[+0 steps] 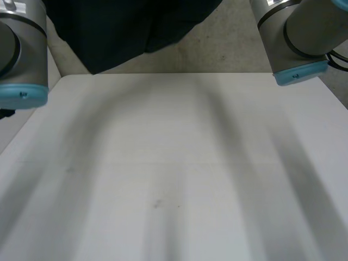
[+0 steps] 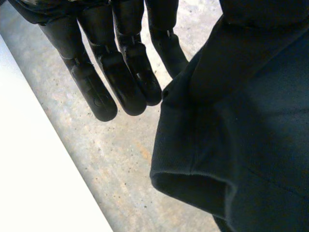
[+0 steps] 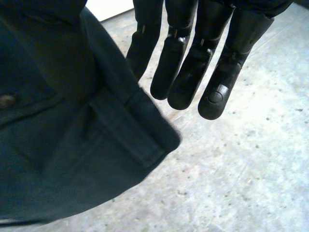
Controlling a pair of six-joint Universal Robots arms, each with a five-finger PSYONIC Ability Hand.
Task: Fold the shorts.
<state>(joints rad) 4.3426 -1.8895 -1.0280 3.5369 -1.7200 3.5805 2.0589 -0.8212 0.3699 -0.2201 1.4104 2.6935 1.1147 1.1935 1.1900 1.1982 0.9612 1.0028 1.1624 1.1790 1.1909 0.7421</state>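
**Shorts in the air past the table, not yet laid down**

Head view: the shorts hang as a dark bundle beyond the far edge of the white table, between the left arm and the right arm. None of the cloth is on the table, so no fold has been made. The step in hand looks like bringing the shorts over and spreading them flat. To do that well, both hands should travel level and together with the cloth taut between them. The hanging end should touch down first, then the rest be drawn out so it lies without creases.

Left wrist view: the left hand has straight fingers, close together. The shorts rise along the finger nearest them. The thumb lies over the near side of the cloth, so I judge a pinch there. A hemmed leg opening gapes over the grey floor.

Right wrist view: the right hand also has straight fingers, with the shorts running up beside the nearest one, likewise pinched by my reading. The cloth looks dark, matte and fairly thick, with a stitched band and a small button.
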